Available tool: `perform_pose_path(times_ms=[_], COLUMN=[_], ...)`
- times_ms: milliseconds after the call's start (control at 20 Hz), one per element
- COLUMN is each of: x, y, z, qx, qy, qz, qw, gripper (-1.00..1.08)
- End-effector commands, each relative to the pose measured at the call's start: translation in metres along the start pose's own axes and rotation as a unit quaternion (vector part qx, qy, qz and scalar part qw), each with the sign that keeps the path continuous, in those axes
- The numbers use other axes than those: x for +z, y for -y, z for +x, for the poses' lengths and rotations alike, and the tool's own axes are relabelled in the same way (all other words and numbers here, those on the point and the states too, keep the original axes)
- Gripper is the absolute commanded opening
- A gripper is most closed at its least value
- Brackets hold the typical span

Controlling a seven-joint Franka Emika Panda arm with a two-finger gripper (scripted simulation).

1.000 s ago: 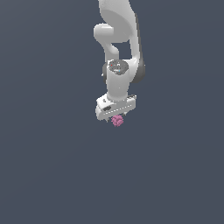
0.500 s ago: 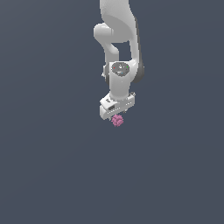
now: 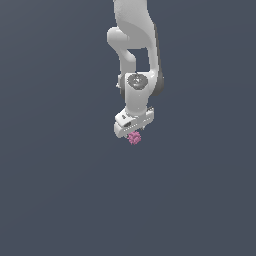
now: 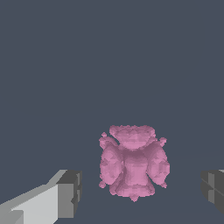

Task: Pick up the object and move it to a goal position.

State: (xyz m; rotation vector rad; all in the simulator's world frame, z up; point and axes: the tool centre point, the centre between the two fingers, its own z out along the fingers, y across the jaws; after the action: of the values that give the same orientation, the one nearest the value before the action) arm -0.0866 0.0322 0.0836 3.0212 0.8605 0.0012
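Note:
The object (image 3: 134, 138) is a tiny pink-magenta bumpy blob on the dark grey floor. In the exterior view my white gripper (image 3: 132, 132) hangs straight down right above it, and its fingers are hidden behind the hand. In the wrist view the object (image 4: 133, 164) lies between the two dark fingertips (image 4: 72, 192), with a clear gap on each side. The gripper (image 4: 142, 194) is open and touches nothing.
A flat dark grey floor (image 3: 60, 200) fills both views. The white arm (image 3: 135, 45) comes down from the top of the exterior view. No other objects show.
The hand has turned about its vertical axis above the object. The object has not moved.

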Motion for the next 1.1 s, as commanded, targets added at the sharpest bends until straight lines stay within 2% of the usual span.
perform_pose_path(times_ms=[0, 300, 550, 600, 1050], x=[0.009, 0.035, 0.041, 0.041, 0.041], y=[0.001, 0.001, 0.001, 0.001, 0.001], z=[-0.001, -0.001, -0.001, -0.001, -0.001], qx=[-0.001, -0.002, -0.002, -0.002, -0.002], qy=[0.0, 0.0, 0.0, 0.0, 0.0], qz=[0.0, 0.0, 0.0, 0.0, 0.0], qw=[1.0, 1.0, 1.0, 1.0, 1.0], gripper=[1.0, 1.0, 1.0, -1.0, -1.0])
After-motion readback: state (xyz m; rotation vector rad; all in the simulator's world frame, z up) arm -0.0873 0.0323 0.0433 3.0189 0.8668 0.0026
